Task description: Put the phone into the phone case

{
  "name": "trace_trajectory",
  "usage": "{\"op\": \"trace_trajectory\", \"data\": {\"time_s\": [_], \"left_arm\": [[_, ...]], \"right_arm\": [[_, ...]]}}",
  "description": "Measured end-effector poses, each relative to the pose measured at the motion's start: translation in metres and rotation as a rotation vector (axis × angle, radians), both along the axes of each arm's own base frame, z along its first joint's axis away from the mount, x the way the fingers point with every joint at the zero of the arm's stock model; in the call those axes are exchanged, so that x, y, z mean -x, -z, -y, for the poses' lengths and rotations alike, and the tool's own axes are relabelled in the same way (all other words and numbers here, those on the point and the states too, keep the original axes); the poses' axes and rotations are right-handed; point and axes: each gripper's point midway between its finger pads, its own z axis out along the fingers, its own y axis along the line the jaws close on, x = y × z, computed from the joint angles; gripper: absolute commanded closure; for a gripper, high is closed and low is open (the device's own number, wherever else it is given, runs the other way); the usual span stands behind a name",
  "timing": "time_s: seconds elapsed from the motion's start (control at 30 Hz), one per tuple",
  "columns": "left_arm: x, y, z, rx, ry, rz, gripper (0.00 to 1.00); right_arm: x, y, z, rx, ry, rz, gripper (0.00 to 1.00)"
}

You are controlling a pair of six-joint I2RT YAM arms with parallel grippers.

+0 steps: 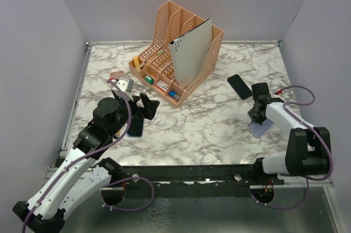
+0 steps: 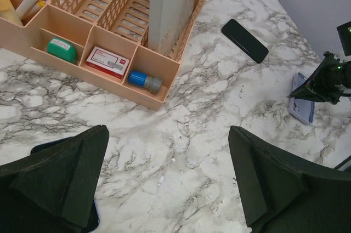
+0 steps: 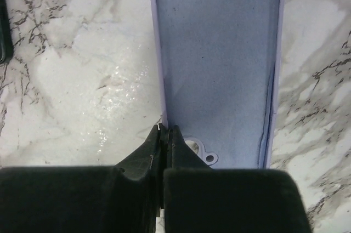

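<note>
Phone (image 1: 239,86) lies at eleven o'clock from the right gripper (image 1: 255,119), nearer that arm, its long axis ten-to-four. That gripper pinches the lavender phone case (image 1: 260,129) by its rim, while the left gripper (image 1: 144,108) gapes.

A broad stretch of bare tabletop (image 1: 203,129) is left open between the two arms, in front of the orange organizer (image 1: 184,57), by which the back centre is blocked. The phone (image 1: 239,86) is ringed by bare marble and can be reached from every side. One rim of the phone case (image 3: 219,52) is taken up by the shut jaws of the right gripper (image 3: 163,134); its interior is left unobstructed.
</note>
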Motion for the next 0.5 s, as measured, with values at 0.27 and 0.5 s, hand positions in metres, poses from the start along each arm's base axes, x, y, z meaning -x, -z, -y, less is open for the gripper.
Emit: {"op": "trace_trajectory", "data": {"time_s": [0.27,0.5], "left_arm": [[-0.002,0.003,0.001,-0.007,0.0,-0.01,0.01],[-0.003,0.006,0.001,-0.014,-0.003,-0.018,0.01]], "right_arm": [[-0.004,-0.024,0.001,0.049,-0.19,0.043,0.99],[-0.009,-0.047,-0.016,0.035,-0.366,0.133,1.0]]}}
